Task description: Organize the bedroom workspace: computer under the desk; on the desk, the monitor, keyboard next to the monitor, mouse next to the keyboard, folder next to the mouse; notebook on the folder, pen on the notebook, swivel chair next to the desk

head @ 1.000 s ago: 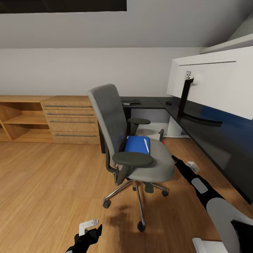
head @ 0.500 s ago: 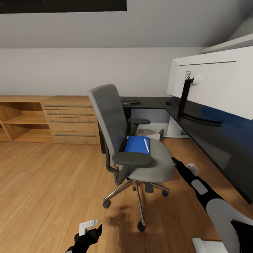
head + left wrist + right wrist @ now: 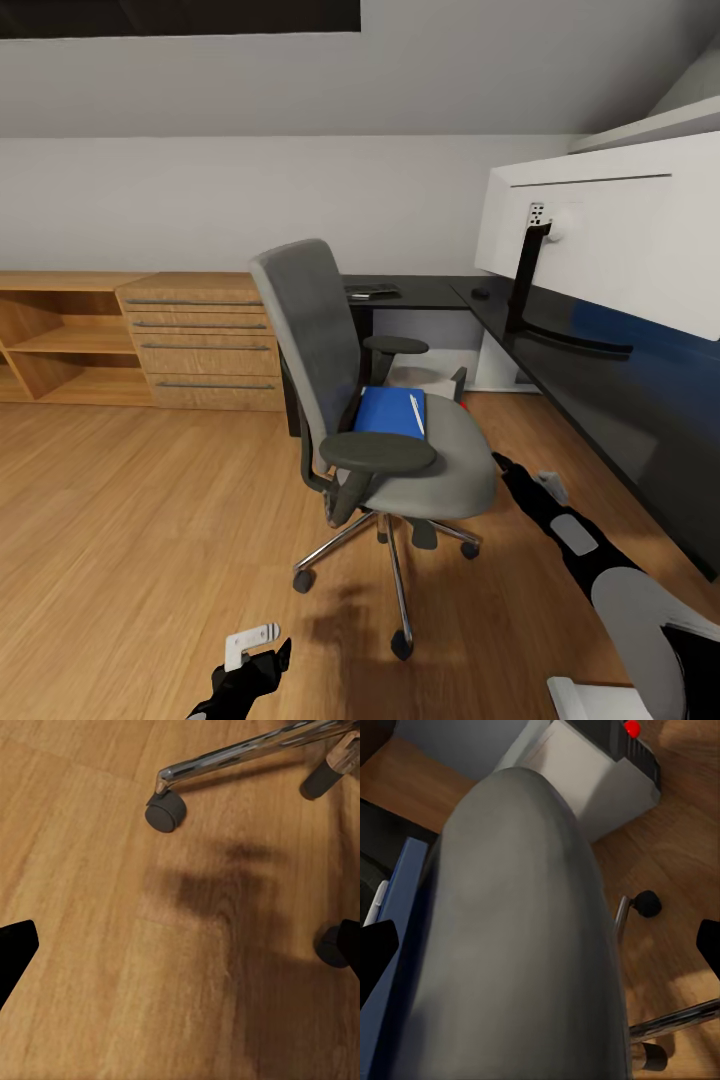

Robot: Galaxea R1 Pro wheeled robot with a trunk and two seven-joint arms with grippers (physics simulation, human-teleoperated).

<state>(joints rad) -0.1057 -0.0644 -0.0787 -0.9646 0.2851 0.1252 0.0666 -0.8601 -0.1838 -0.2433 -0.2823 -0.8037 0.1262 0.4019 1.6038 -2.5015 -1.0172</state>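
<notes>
The grey swivel chair (image 3: 400, 440) stands on the wooden floor in front of the black desk (image 3: 600, 390). On its seat lies the blue folder (image 3: 388, 410) with the white pen (image 3: 417, 413) on top; the notebook is hidden. The monitor (image 3: 610, 230) stands on the desk with its pale back towards me. Far back on the desk lie the keyboard (image 3: 373, 292) and the mouse (image 3: 481, 293). The light grey computer (image 3: 592, 780) sits under the desk. My right gripper (image 3: 497, 462) is open at the seat's edge (image 3: 540, 945). Low over the floor, my left gripper (image 3: 262, 655) is open by the chair's casters (image 3: 165, 810).
A light wooden drawer unit (image 3: 200, 340) and open shelves (image 3: 60, 340) line the back wall at the left. The chair's chrome star base (image 3: 395, 560) spreads over the floor between my arms. A blue sheen (image 3: 620, 335) shows on the desk under the monitor.
My right arm has drawn back and down a little beside the seat. The chair, the folder and my left arm have not moved.
</notes>
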